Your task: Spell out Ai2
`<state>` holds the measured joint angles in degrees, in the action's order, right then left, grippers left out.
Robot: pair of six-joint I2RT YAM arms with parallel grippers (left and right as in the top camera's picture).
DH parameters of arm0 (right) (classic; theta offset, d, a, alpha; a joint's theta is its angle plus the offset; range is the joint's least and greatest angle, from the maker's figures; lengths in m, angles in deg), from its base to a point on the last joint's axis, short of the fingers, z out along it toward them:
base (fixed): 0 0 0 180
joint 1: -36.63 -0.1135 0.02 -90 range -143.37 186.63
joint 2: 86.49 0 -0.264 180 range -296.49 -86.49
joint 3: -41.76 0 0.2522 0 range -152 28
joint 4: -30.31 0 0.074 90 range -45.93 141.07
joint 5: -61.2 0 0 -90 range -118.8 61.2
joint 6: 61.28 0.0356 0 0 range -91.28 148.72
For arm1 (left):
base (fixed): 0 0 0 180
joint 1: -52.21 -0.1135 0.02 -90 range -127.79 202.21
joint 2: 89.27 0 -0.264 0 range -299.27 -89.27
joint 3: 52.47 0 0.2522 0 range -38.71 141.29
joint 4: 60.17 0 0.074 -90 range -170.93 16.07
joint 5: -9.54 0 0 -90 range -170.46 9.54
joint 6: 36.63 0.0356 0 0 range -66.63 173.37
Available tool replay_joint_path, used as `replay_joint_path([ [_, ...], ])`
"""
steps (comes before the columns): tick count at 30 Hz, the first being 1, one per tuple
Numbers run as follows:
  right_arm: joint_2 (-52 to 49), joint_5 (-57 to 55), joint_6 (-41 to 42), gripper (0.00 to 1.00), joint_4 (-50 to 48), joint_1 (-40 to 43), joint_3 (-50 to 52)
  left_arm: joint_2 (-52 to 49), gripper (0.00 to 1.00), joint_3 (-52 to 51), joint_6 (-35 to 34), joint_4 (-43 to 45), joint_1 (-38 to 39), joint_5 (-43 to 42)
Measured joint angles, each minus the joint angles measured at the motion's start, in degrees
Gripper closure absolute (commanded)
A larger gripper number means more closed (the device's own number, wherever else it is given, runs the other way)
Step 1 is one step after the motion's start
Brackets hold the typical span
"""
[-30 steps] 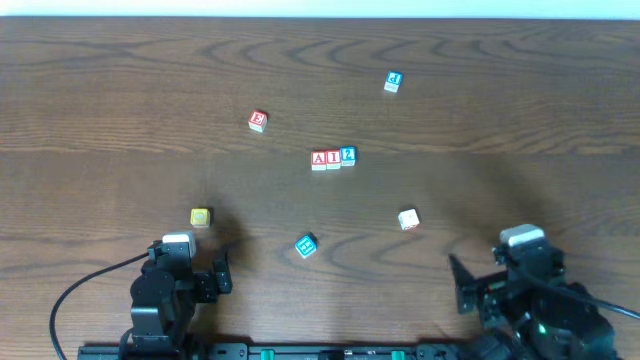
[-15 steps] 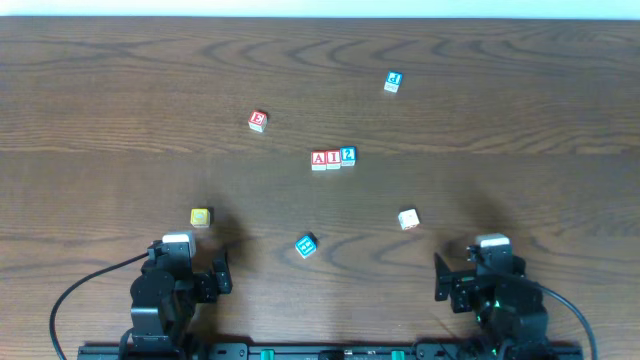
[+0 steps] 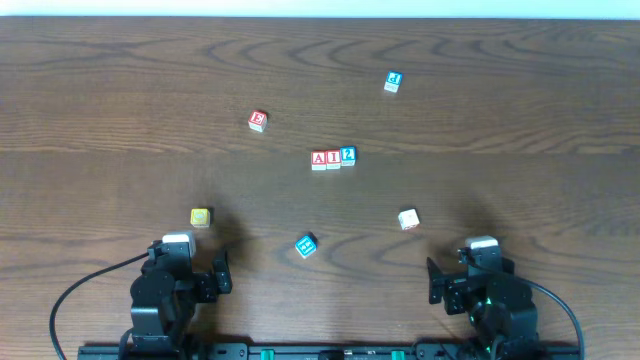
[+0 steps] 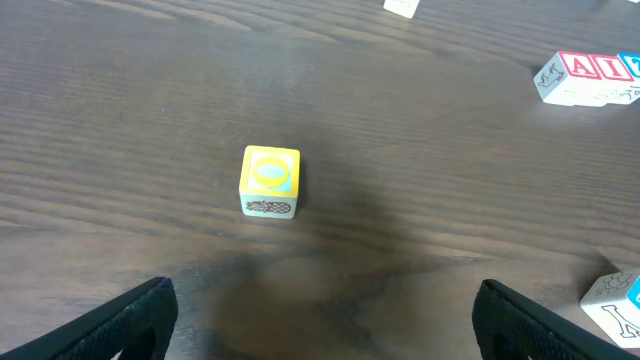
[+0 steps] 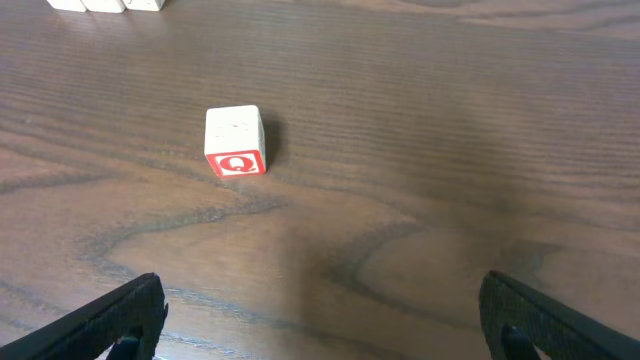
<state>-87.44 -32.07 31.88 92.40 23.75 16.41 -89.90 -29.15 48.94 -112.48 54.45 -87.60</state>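
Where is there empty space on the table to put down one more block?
The far left of the table, beyond the E cube and yellow cube, is bare. So is the right side, past the Q cube. The middle, around the A-I-2 row, is crowded.

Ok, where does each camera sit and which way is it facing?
Overhead: above the table, looking straight down; A-I-2 row mid-frame, left arm and right arm at the bottom edge.
Left wrist: low, facing forward at the yellow block; open left gripper in bottom corners.
Right wrist: low, facing forward at the Q block; open right gripper likewise.
Shared: overhead and left wrist both show the yellow block.
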Motion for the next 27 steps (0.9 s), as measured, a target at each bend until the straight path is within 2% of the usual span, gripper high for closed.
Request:
replay_joint_path([
  [8, 0.0, 0.2, 0.0, 0.01, 0.0, 5.7, 0.0, 0.0, 0.05, 0.0, 0.0, 0.0, 0.0, 0.0],
  [27, 0.0, 0.3, 0.0, 0.01, 0.0, 5.9, 0.0, 0.0, 0.05, 0.0, 0.0, 0.0, 0.0, 0.0],
])
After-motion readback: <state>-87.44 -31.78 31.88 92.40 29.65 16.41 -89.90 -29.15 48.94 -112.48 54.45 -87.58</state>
